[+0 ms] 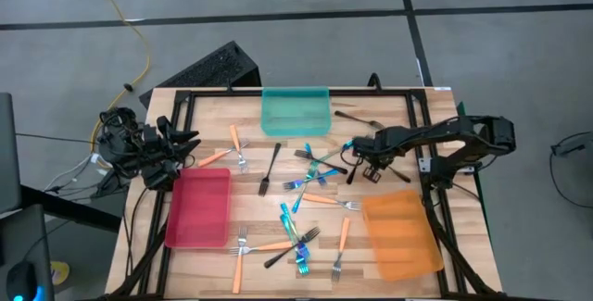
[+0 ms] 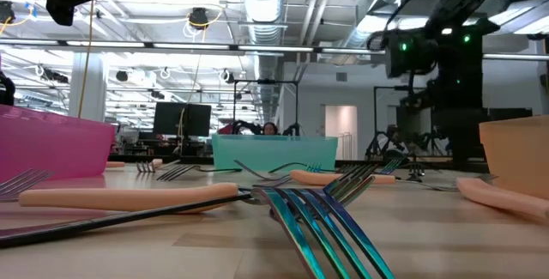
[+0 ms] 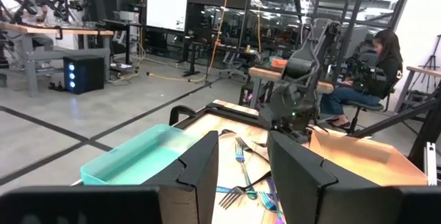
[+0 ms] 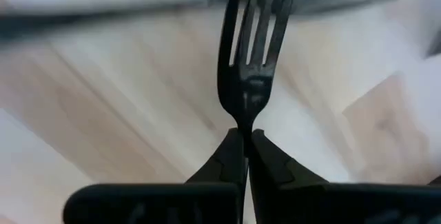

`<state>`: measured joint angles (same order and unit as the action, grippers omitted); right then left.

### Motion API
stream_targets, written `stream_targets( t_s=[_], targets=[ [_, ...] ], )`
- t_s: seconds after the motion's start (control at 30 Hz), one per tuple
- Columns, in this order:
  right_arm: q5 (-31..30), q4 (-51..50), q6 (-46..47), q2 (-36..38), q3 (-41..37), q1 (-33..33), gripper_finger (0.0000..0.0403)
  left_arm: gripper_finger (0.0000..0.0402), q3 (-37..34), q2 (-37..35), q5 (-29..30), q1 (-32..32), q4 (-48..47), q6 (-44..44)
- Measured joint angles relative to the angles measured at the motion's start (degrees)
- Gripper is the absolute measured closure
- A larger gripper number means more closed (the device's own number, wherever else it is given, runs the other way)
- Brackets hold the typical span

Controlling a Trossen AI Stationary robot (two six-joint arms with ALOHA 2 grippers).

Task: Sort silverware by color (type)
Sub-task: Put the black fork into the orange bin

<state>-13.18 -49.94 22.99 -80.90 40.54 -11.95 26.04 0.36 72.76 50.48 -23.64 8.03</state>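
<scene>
My right gripper hangs over the table's right middle, pointing steeply down, shut on a dark grey-black fork. Its tines stick out past the fingertips in the right wrist view. Orange-handled, blue and dark forks lie scattered flat on the wooden table between the trays. My left gripper waits open and level at the table's left edge, with nothing between its fingers. My right gripper pinches the dark fork's neck, just below the tines, between its two fingertips. The fingers come from above, slanting down. The tines point away from the fingers; the handle is hidden behind them. Whether the fork is clear of the table I cannot tell.
A red tray lies at the left, a teal tray at the far middle and an orange tray at the near right. A black frame borders the table. A person sits at a desk beyond the table.
</scene>
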Motion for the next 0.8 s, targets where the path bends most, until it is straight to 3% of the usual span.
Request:
stream_targets(
  t_s=[0.27, 0.8],
  targets=[
    [-1.3, 0.6, 1.0, 7.9, 0.0, -2.2, 0.0374, 0.0289, 0.0, 0.0, 0.1, 0.0, 0.2, 0.1],
    [-0.5, 15.0, 1.5, 25.7, 0.1, -2.5, 0.0374, 0.0289, 0.0, 0.0, 1.9, 0.0, 0.5, 0.2]
  ],
)
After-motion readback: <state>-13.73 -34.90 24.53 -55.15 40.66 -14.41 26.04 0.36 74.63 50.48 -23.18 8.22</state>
